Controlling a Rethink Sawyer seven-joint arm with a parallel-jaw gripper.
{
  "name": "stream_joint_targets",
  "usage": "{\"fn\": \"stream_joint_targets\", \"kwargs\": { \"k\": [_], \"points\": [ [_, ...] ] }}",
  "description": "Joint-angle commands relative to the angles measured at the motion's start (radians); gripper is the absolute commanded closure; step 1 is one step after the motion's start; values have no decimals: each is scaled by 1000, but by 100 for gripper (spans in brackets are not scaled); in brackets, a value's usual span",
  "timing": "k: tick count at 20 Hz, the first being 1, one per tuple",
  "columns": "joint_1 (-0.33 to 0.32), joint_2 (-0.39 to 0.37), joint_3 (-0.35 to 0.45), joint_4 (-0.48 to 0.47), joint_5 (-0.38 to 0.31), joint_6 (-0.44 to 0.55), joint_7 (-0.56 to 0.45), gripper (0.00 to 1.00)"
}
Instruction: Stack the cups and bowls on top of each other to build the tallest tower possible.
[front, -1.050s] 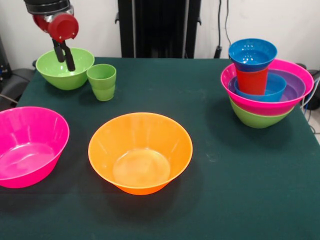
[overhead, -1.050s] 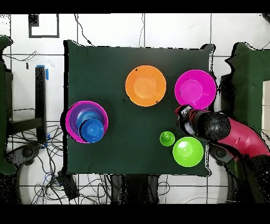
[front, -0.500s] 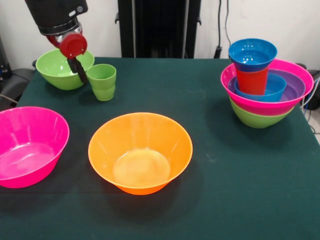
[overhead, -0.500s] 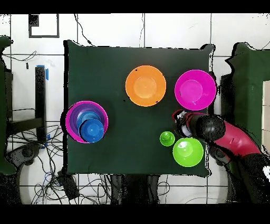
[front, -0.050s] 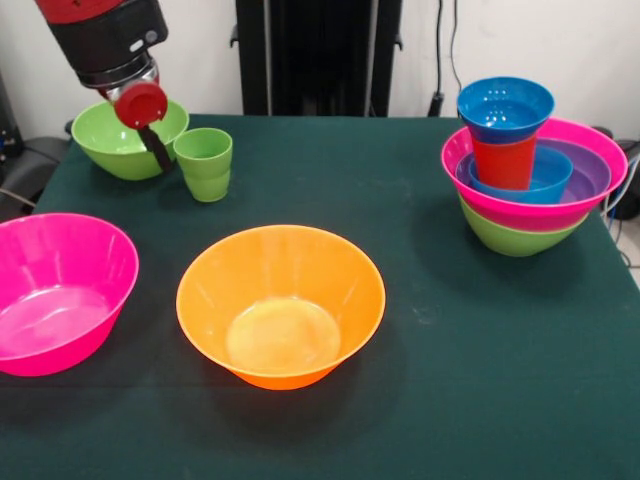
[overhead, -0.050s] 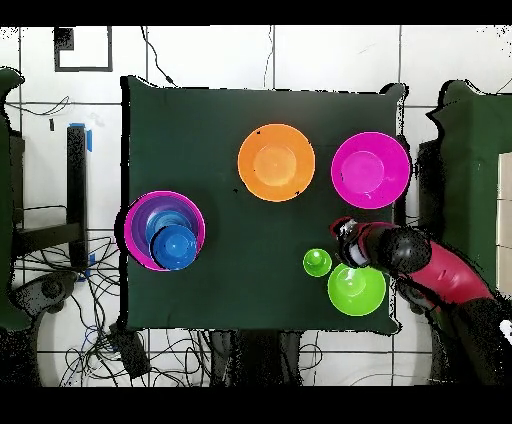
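Dark green table (front, -0.050s: 450, 400), front view: the gripper (front, -0.050s: 155, 148) hangs at upper left, just left of the green cup (front, -0.050s: 204, 163) and before the green bowl (front, -0.050s: 129, 136). Only one dark finger seems visible, so its opening cannot be told. The tower (front, -0.050s: 530, 165) stands at far right.
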Motion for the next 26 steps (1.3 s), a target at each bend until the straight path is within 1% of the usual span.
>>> {"fn": "stream_joint_targets", "kwargs": {
  "k": [1, 9, 14, 16, 17, 20, 23, 26],
  "points": [
    [1, 51, -19, -25, -19, -13, -18, 0],
    [-15, 105, -19, -78, -40, -24, -50, 0],
    [-21, 146, -12, -91, -48, -65, -55, 0],
    [-24, 149, -7, -88, -57, -80, -63, 0],
    [-32, 152, 5, -86, -69, -92, -83, 100],
    [-45, 152, 23, -73, -88, -153, -94, 100],
    [-29, 137, 17, -77, -82, -122, -82, 100],
    [-15, 124, 12, -77, -81, -118, -68, 100]
  ]
}}
